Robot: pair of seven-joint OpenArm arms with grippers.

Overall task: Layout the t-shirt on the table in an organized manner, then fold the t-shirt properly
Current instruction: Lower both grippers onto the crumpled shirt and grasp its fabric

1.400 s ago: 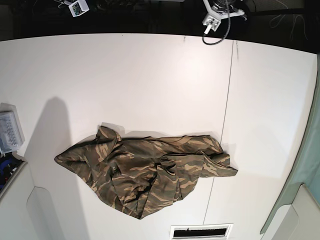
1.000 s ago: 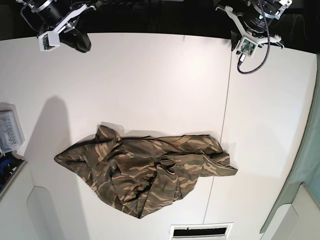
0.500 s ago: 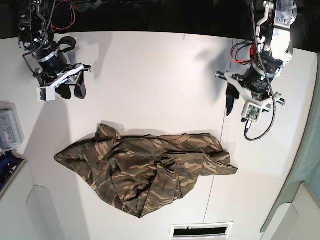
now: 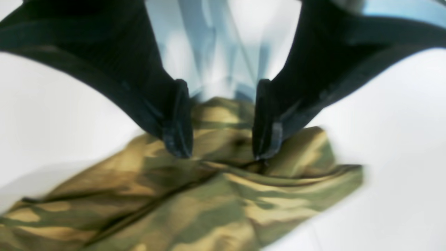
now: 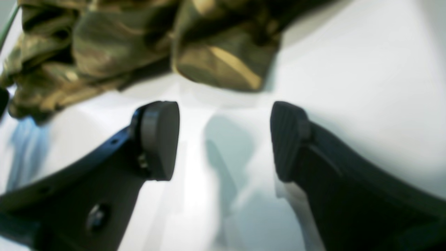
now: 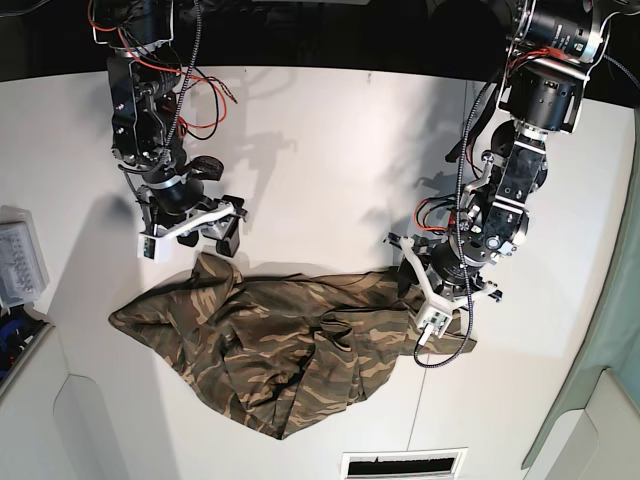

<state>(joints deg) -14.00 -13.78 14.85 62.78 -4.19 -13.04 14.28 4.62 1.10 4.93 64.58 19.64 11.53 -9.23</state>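
The camouflage t-shirt lies crumpled on the white table, spread wider than it is deep. My left gripper hovers at its right end. In the left wrist view this gripper is open, its fingertips just above the t-shirt either side of a fold. My right gripper sits just behind the garment's raised upper-left bump. It is open over bare table, with the t-shirt a short way ahead and nothing between its pads.
A thin dark seam crosses the table on the right. A clear plastic box sits at the left edge, and a slotted vent at the near edge. A teal curtain hangs at the far right.
Both arms have come down from the table's far edge to the shirt, the left to its right end and the right to its upper-left bump. Both grippers have opened wider.
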